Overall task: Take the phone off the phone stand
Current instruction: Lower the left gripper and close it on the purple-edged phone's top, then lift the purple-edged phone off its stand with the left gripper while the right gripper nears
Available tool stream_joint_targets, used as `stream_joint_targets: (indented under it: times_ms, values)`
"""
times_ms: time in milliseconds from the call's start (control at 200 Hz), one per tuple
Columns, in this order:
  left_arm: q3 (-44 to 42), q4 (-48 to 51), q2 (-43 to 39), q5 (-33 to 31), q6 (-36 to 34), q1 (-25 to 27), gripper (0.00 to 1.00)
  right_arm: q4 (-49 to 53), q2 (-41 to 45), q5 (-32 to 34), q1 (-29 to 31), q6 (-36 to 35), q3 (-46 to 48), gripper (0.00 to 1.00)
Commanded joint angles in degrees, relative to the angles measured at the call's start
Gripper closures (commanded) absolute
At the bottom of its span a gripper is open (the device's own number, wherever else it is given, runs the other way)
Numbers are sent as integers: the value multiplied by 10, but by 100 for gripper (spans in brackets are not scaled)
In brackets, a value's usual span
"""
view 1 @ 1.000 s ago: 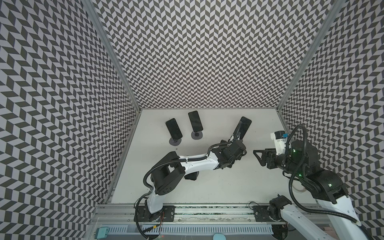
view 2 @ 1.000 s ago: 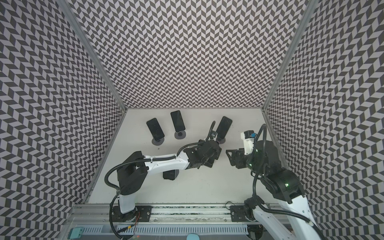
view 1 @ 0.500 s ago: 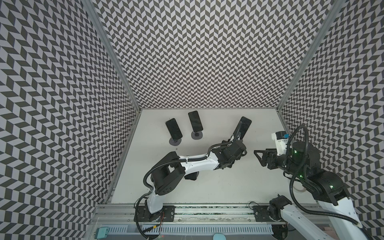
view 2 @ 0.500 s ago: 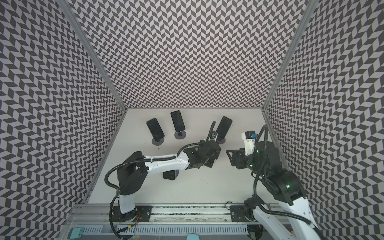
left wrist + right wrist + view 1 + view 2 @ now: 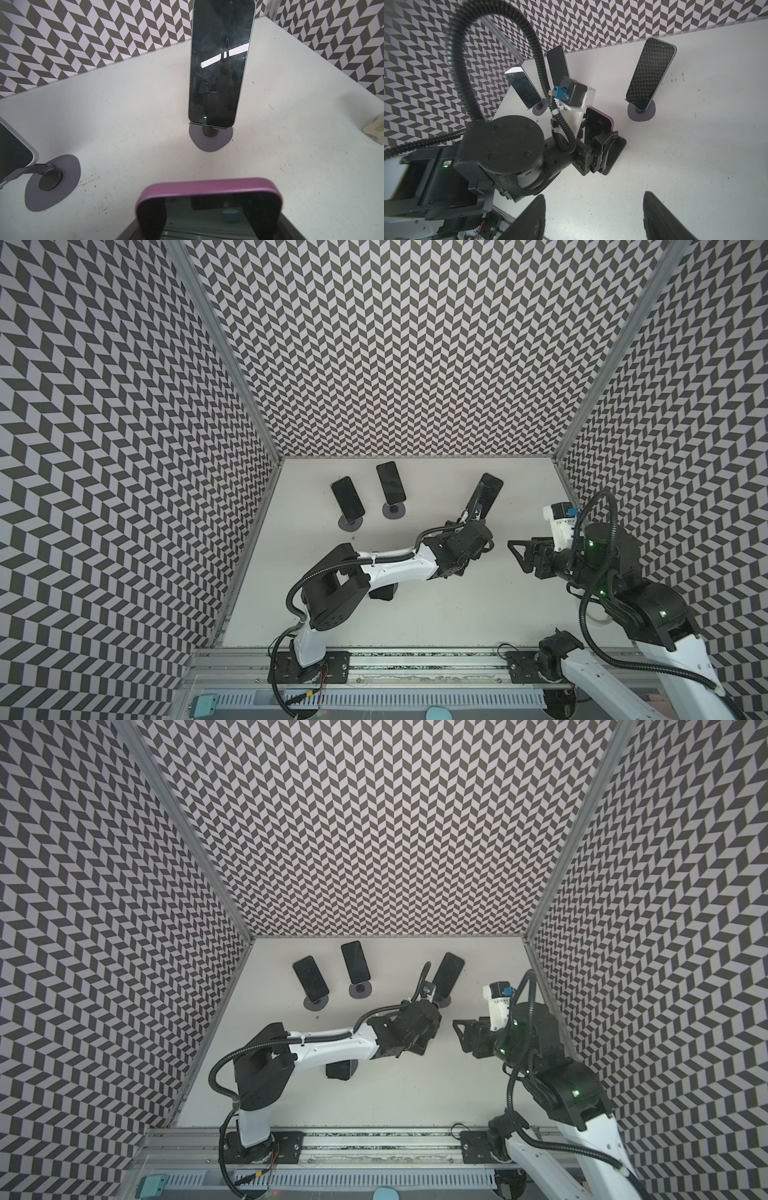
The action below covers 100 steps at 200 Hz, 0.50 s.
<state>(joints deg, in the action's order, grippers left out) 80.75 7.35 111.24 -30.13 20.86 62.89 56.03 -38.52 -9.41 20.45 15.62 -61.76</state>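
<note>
– Purple rounded rim, glossy dark glass: is that purple-cased phone [image 5: 207, 188] sitting in the left gripper [image 5: 207, 220]?
– Yes, its black jaws are clamping the phone low over the middle of the matte white table [image 5: 436, 614]. A flat black plate [image 5: 615, 153] is lying right under it; I cannot tell if they are touching.
– What is standing around?
– Along the far edge, three slim dark phones are leaning on round grey stands [image 5: 394, 511]: left phone [image 5: 348, 498], middle phone [image 5: 390, 488], right phone [image 5: 486, 495], the last just beyond the gripper. The right gripper [image 5: 517, 556] is hanging near the right edge, jaws spread wide, gripping nothing.
</note>
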Motion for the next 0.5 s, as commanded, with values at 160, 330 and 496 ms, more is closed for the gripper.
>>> stream_joint_targets:
  times_ms: [160,330,496]
  values:
    - [-3,-24,-34,-12,6,0,28,-24,10,4,3,-4,-9,28]
    - [-8,-31,-43,-8,8,0,29,-23,11,4,3,-4,-8,28]
    - [-14,-36,-51,-4,10,0,30,-24,10,2,3,-5,-6,28]
